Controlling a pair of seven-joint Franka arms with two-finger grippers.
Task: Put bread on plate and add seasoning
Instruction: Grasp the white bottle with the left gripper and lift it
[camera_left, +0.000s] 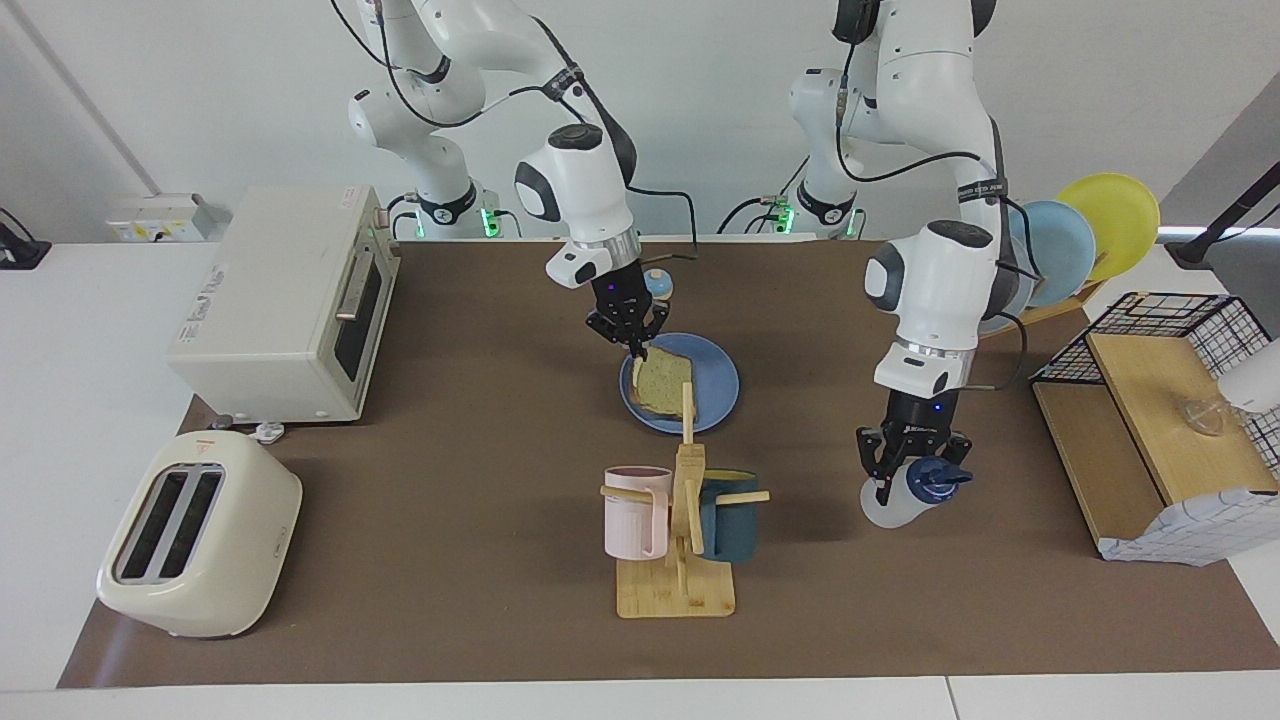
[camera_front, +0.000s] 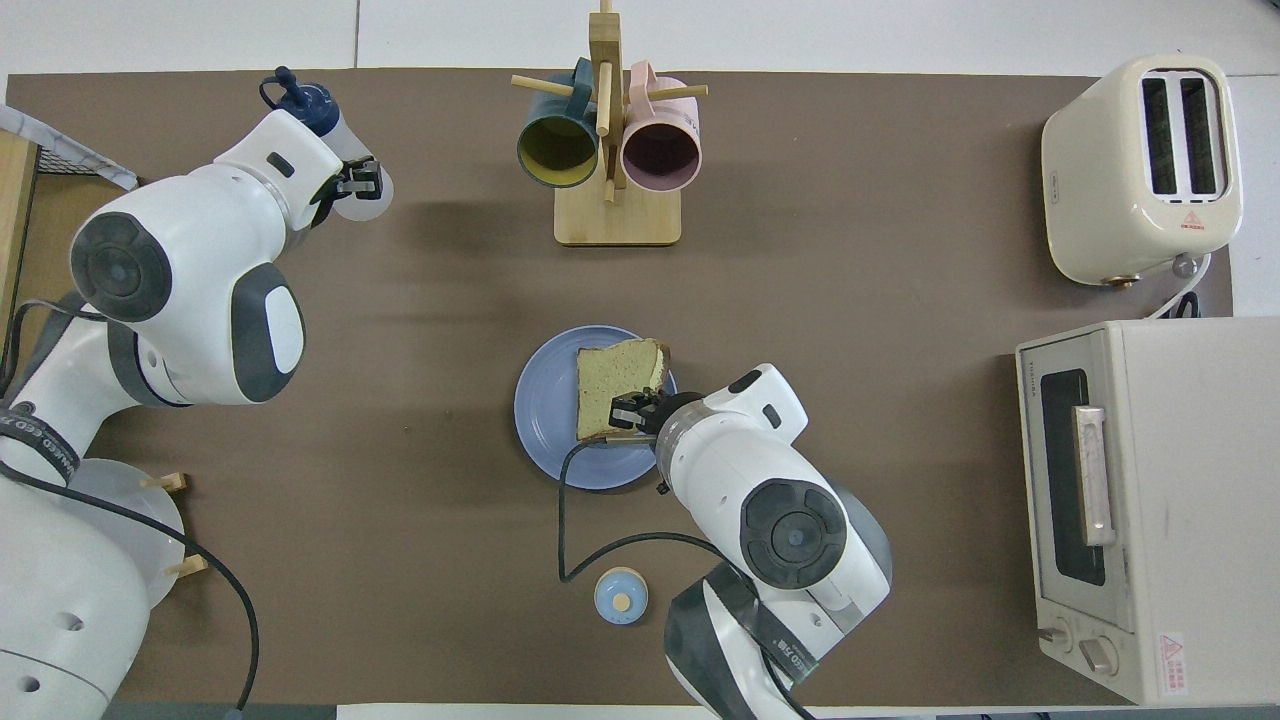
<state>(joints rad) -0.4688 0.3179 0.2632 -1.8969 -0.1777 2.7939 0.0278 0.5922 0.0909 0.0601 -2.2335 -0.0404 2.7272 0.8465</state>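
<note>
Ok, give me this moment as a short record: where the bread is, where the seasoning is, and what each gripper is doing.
bread: slice held tilted over the blue plate, one edge at the right gripper
right gripper: over the plate's rim, fingers around the bread's edge
seasoning: bottle tilted, held over the mat toward the left arm's end
left gripper: shut on the bottle
seasoning added: not yet

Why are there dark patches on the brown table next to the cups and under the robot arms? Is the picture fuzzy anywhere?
Overhead view: soft shadows fall beside the mug stand and the left arm, so light comes from above. Facing view: a shadow lies under the seasoning in the left gripper; the bread and plate look sharp.
</note>
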